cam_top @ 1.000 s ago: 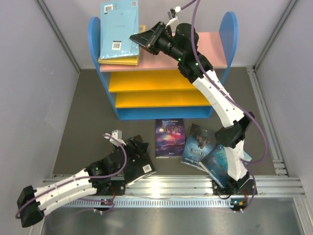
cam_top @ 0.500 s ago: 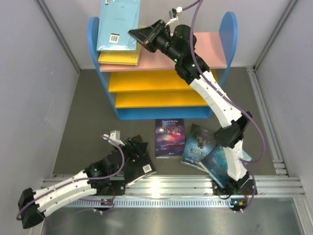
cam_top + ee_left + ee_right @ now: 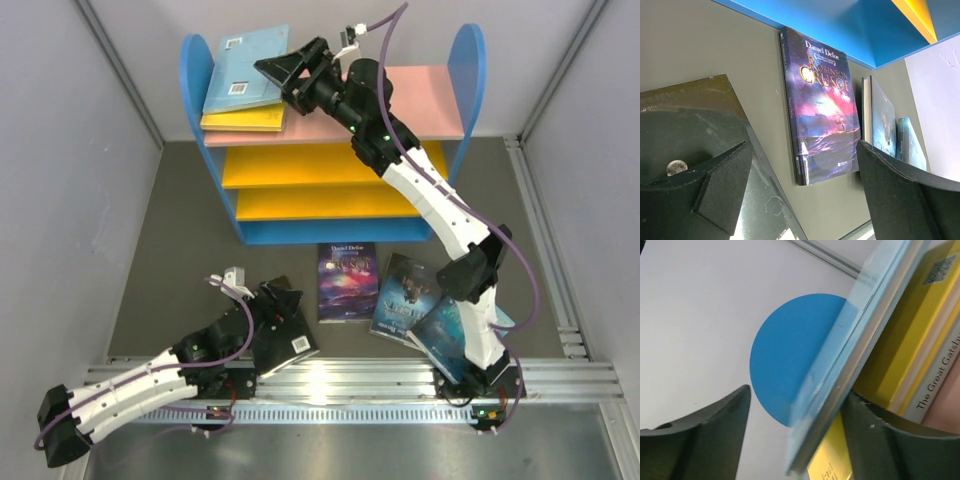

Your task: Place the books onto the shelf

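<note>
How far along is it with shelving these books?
Done: a yellow book lies on top of the shelf. In hand: the light blue book rests on it, between the right gripper's open jaws. Left: four on the table, the black book under the open left gripper, Robinson Crusoe, a dark blue book and a teal book.

Blurred, tilted light blue book (image 3: 845, 355); yellow book (image 3: 905, 327) beside.

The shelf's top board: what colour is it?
The top board is pink; clearest in the top external view.

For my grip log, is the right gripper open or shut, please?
Open: the right gripper gapes far wider than the thin light blue book.
</note>
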Controlling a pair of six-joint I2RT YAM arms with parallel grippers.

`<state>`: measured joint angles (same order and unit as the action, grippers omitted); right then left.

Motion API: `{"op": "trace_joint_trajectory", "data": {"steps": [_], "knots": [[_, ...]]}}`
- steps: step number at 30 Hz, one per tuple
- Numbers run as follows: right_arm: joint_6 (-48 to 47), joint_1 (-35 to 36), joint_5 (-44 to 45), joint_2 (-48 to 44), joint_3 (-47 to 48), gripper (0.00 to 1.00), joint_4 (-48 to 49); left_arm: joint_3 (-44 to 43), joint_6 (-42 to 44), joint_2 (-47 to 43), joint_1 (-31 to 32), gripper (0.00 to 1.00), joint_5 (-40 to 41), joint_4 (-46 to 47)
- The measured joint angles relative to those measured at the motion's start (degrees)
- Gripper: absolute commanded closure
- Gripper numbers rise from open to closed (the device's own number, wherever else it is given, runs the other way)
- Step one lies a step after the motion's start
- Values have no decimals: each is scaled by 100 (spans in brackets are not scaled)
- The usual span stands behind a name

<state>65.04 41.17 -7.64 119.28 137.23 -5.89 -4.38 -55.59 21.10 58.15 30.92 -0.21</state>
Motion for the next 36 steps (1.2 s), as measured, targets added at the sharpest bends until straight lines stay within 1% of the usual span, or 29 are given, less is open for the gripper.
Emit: {"op": "trace_joint_trajectory", "data": {"steps": [2, 6, 9, 25, 31, 36], "knots": [[-31, 4, 4, -44, 0, 21, 26, 0, -2, 0, 0, 11, 0, -2], [-142, 7, 11, -120, 0, 5, -101, 0, -2, 0, 0, 11, 2, -4], [-232, 7, 2, -179, 0, 0, -232, 0, -2, 0, 0, 11, 0, -4], [-1108, 68, -107, -638, 0, 0, -1810, 0, -26, 0, 0, 11, 2, -13], [-1412, 52, -131, -697, -7, 0, -2098, 0, -28, 0, 0, 11, 2, -22], [-1600, -114, -166, -1051, -424, 0, -2166, 0, -35, 0, 0, 11, 2, -24]]}}
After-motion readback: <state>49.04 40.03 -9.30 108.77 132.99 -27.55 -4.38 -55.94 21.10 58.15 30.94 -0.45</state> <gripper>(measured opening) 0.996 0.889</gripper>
